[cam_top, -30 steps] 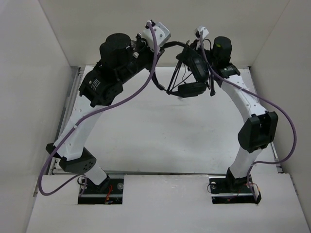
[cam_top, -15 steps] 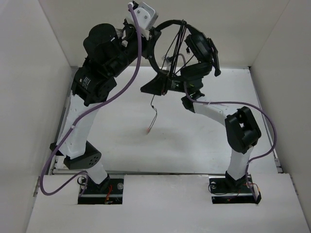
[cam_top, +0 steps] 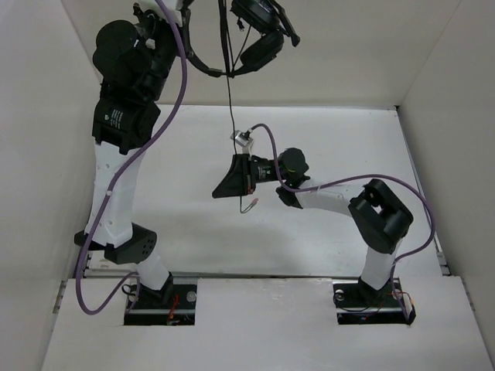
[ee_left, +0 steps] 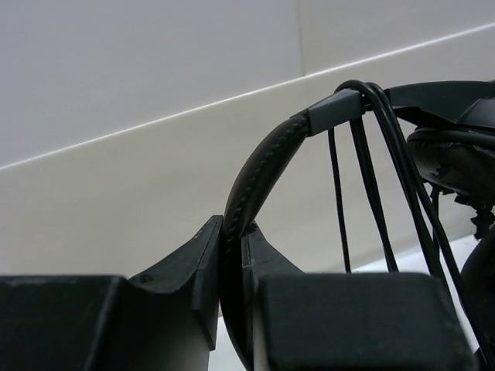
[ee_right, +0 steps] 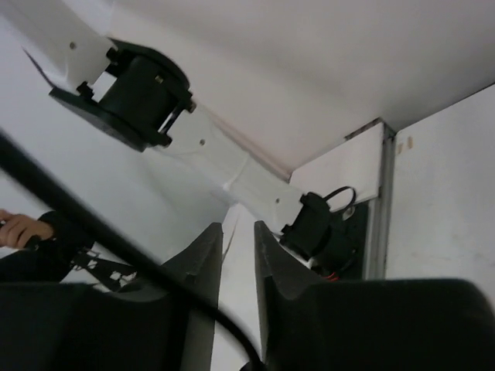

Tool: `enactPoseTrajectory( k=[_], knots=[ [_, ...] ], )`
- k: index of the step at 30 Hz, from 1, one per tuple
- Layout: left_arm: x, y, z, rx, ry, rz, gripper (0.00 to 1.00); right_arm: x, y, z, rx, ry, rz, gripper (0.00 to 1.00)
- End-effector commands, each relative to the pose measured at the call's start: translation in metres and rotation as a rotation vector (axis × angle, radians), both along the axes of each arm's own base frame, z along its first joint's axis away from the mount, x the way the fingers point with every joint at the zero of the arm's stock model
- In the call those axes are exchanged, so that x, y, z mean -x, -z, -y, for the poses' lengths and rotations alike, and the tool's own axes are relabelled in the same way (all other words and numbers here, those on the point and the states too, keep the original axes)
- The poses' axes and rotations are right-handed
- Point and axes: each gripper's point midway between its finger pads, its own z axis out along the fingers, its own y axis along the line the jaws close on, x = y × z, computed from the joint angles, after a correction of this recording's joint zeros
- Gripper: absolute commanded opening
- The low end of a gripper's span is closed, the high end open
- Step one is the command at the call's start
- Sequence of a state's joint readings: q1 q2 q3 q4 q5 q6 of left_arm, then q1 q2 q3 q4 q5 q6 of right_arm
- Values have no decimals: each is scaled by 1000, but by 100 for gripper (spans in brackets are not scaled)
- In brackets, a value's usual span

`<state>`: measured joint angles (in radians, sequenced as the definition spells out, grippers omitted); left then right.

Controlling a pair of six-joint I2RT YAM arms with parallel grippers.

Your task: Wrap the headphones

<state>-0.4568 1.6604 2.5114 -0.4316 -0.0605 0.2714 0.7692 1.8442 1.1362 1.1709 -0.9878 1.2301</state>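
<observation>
Headphones [cam_top: 259, 39] were seen from above lifted high on the left arm, their cable [cam_top: 229, 100] hanging straight down to the right gripper [cam_top: 220, 192]. At the left wrist, the left gripper [ee_left: 232, 255] was clamped on the headband [ee_left: 263, 162]. At the right wrist, jaws were narrowly parted, the cable apparently ungripped.

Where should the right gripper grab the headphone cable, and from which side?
Take the straight hanging stretch of the cable, under the headphones held up by the left gripper. Come in level from the right: there it hangs free and vertical.
</observation>
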Motion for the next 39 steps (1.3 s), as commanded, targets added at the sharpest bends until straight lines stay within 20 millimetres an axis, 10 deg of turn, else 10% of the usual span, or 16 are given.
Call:
enactPoseTrajectory(
  k=[1, 9, 19, 39],
  knots=[
    [27, -65, -40, 148, -98, 210, 1, 42, -35, 11, -110, -77, 192, 21],
    [9, -67, -75, 161, -275, 255, 1, 62, -30, 8, -54, -138, 303, 0],
    [-18, -43, -86, 42, -422, 269, 1, 20, -48, 21, 110, 12, 489, 0],
    [-56, 132, -28, -369, -353, -73, 0, -130, -162, 138, 687, 764, 1452, 0]
  ],
)
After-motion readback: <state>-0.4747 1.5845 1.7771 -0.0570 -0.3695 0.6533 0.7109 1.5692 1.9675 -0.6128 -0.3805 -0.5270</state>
